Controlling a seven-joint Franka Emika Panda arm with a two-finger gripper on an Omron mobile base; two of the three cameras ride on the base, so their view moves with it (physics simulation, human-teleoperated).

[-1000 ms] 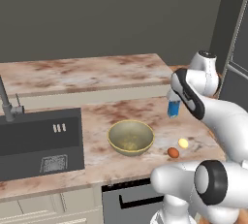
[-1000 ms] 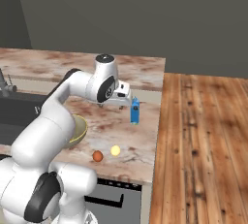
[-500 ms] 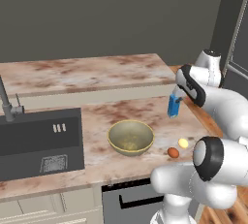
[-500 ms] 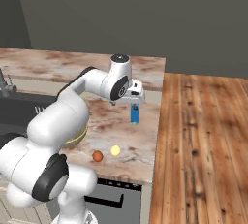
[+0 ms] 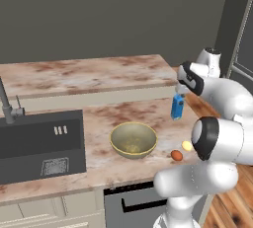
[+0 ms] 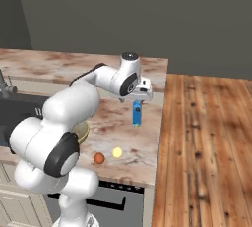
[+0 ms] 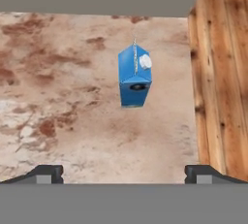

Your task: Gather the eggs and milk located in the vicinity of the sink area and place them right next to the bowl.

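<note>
White arm bends over counter [image 5: 99, 118], gripper [image 6: 139, 95] pointing down above milk [image 6: 137, 113], jaws wide, holding nothing. Milk upright near counter's right edge, no readable label. Eggs [image 5: 181, 150] near front edge, beside bowl [image 5: 133, 139].

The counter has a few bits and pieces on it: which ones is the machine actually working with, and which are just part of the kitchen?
Part of the job:
- blue milk carton, standing upright
- brown egg
- pale yellow egg
- olive bowl
- gripper, open above the carton

Just there:
- black sink
- faucet
- marble counter
- wooden floor
</note>
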